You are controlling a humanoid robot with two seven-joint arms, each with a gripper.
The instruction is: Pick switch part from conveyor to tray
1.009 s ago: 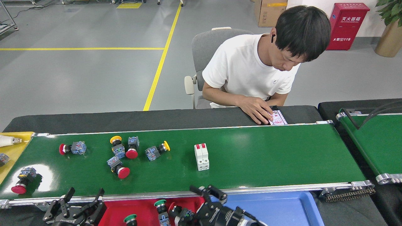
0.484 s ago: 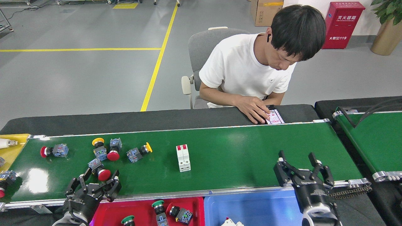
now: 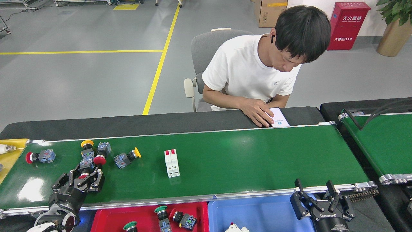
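The conveyor (image 3: pixel 241 161) is a long dark-green belt with silver rails. At its left end lie several switch parts: a red-capped one (image 3: pixel 32 157), a yellow-capped one (image 3: pixel 87 144), another red-capped one (image 3: pixel 99 160) and a yellow one lying sideways (image 3: pixel 128 157). A white breaker with red levers (image 3: pixel 171 162) sits mid-belt. My left gripper (image 3: pixel 82 176) is over the belt, its fingers closing on a small red-capped switch part (image 3: pixel 83 175), largely hidden. My right gripper (image 3: pixel 318 199) is open and empty at the near rail, above the blue tray (image 3: pixel 264 216).
The red tray (image 3: pixel 106 219) holds green-capped and red-capped switch parts. A white piece (image 3: pixel 236 228) lies in the blue tray. A person sits across the belt, a hand (image 3: pixel 257 116) on a device. A second green belt (image 3: pixel 386 145) lies right, a yellow tray (image 3: pixel 11 158) left.
The parts have drifted left along the belt. My left gripper has reached forward and left onto the red-capped switch part. My right gripper has drawn back from over the belt to the near rail.
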